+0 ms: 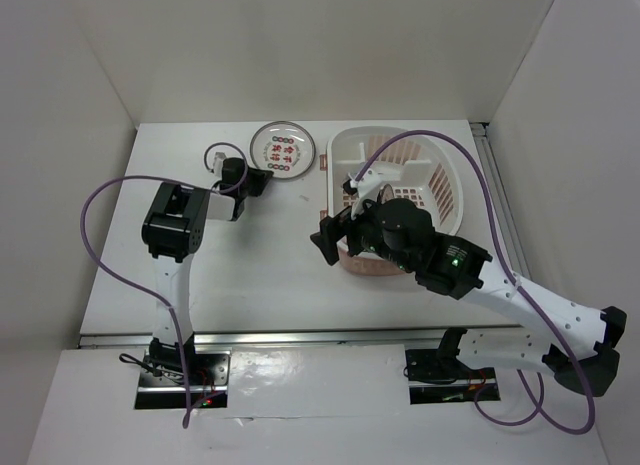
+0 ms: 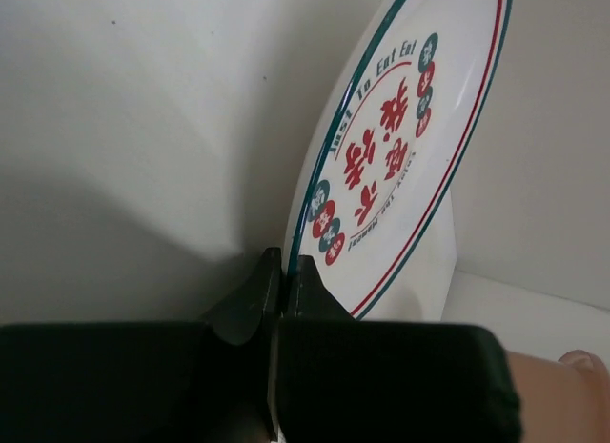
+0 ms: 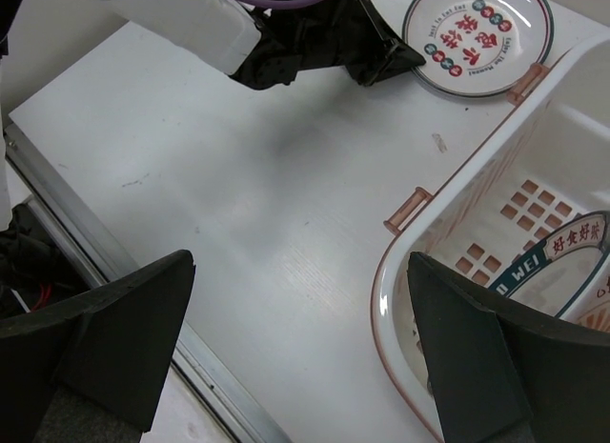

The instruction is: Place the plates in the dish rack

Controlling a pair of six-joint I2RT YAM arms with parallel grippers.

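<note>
White table (image 1: 260,285), white walls (image 1: 300,45) on three sides. Left gripper (image 2: 286,276) is pinched onto the rim of the red-green plate (image 1: 284,148), which lies flat at the far edge beside the rack (image 1: 452,175). Right gripper (image 3: 300,348) is spread wide over the rack's near-left rim. A second plate (image 3: 562,267) is inside the rack.

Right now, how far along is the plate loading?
Done: one green-rimmed plate lies in the dish rack. In hand: the left gripper is shut on the rim of the red-green character plate, outside the rack. The right gripper hangs open and empty by the rack's near edge. Left: racking that plate; no third plate shows.
</note>
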